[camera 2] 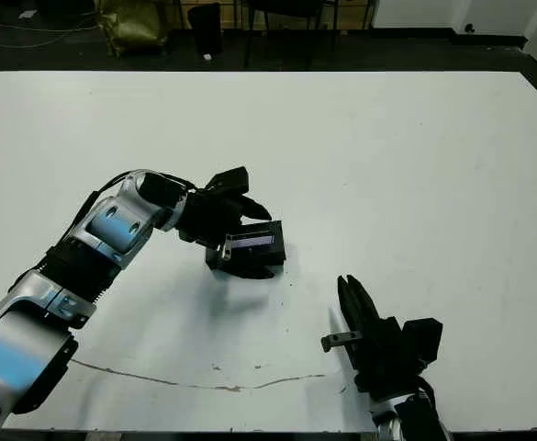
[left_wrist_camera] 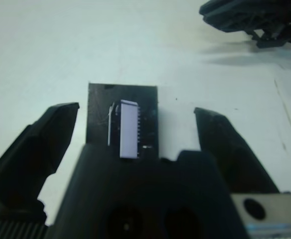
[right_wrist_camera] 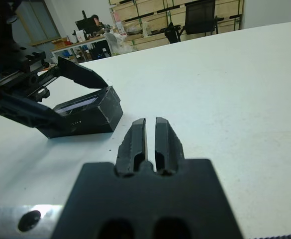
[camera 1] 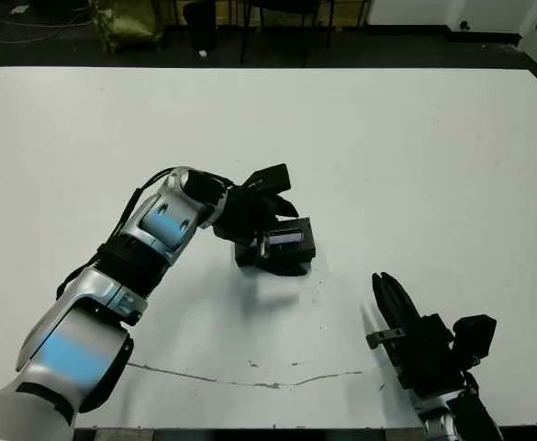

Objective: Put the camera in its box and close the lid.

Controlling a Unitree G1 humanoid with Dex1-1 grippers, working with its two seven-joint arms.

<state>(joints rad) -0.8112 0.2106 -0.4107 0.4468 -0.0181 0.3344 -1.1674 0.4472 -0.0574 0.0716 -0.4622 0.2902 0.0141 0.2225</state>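
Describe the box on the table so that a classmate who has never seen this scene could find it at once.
Start at the white table and follow the robot's left arm to its left gripper, near the table's middle. The box sits right at that gripper, between its spread fingers. It is a small black block with a pale bluish strip on top, the only loose object on the table; the right gripper rests apart, nearer the front edge.

Box point(camera 1: 277, 248) w/ lid point(camera 1: 285, 237) on top sits mid-table, and it's the only thing standing on the white table point(camera 1: 415, 156). Left gripper point(camera 1: 270, 225) straddles the box, fingers spread wide on both sides, so the near-left approach to the box is blocked by that arm. Right gripper point(camera 1: 389, 296) sits near-right of the box, well apart, fingers together. Bare tabletop lies between it and the box. Far side and right of the box are bare too.
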